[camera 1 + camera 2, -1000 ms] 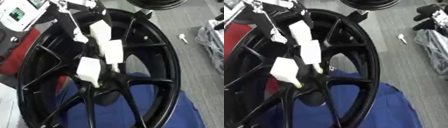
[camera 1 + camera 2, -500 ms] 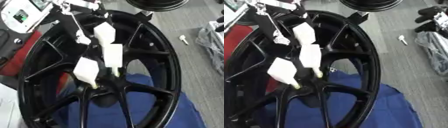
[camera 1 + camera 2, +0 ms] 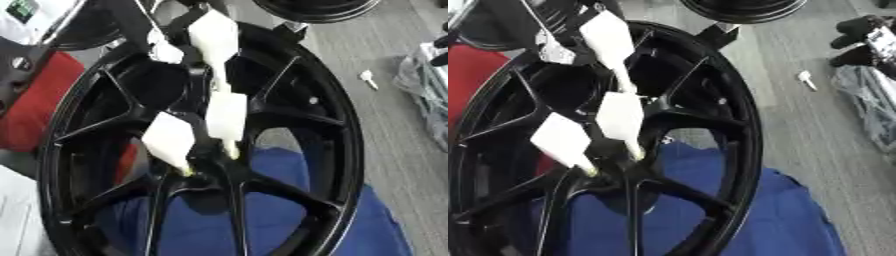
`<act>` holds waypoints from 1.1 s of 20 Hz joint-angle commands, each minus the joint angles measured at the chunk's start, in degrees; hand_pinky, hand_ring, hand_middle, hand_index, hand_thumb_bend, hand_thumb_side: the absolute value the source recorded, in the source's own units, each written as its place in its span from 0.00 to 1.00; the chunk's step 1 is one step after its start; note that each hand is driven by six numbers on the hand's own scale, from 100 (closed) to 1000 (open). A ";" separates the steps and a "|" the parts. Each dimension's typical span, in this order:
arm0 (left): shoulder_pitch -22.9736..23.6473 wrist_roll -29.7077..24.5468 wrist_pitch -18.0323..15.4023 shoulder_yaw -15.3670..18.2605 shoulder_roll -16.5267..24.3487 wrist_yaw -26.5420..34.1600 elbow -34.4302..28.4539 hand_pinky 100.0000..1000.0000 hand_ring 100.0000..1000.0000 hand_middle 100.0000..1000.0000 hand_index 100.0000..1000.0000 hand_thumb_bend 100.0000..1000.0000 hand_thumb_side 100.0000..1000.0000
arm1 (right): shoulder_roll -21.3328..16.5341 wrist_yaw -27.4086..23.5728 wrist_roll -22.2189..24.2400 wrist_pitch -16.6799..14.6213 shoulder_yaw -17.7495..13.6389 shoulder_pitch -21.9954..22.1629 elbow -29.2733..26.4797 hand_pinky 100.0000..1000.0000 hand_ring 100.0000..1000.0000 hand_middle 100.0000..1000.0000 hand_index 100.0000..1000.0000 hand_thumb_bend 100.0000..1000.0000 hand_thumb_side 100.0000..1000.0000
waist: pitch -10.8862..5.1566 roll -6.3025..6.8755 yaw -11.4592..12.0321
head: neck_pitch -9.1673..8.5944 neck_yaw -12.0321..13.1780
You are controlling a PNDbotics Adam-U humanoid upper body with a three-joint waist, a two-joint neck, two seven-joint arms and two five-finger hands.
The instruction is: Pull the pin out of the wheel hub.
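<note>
At the wheel hub, the black wheel's centre, the left hand reaches down from twelve o'clock, dark fingers closing on a white block with a yellowish tip. That looks like the pin: small, stiff and probably slippery, so best pinched at its exposed end. I cannot tell if it is held.

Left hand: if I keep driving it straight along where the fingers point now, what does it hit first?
Most likely the raised white pin. The left hand points its straight fingers sideways at it, well away from the centre where the spokes meet. Depth is unclear.
</note>
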 commanded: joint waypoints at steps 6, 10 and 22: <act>-1.58 2.01 1.35 10.75 5.73 5.50 0.55 0.71 0.40 0.12 0.27 0.00 0.00 | -1.95 0.37 -0.46 0.12 -1.46 0.99 -1.13 0.83 0.65 0.66 0.78 0.00 0.83 | -3.03 -0.12 1.58 | 1.58 -1.19; 1.54 7.18 0.79 17.48 11.82 7.77 2.16 0.71 0.40 0.13 0.27 0.00 0.00 | -2.66 0.49 -1.17 -0.17 -2.27 2.36 -1.13 0.83 0.65 0.66 0.78 0.00 0.82 | -3.98 -0.14 3.19 | 3.12 -2.85; 25.59 26.80 -1.09 35.16 31.36 8.25 17.66 0.70 0.41 0.16 0.31 0.00 0.00 | -3.27 0.46 -2.90 -0.96 -3.90 4.53 -1.13 0.83 0.65 0.66 0.78 0.00 0.79 | -6.19 -1.25 8.34 | 6.35 -6.98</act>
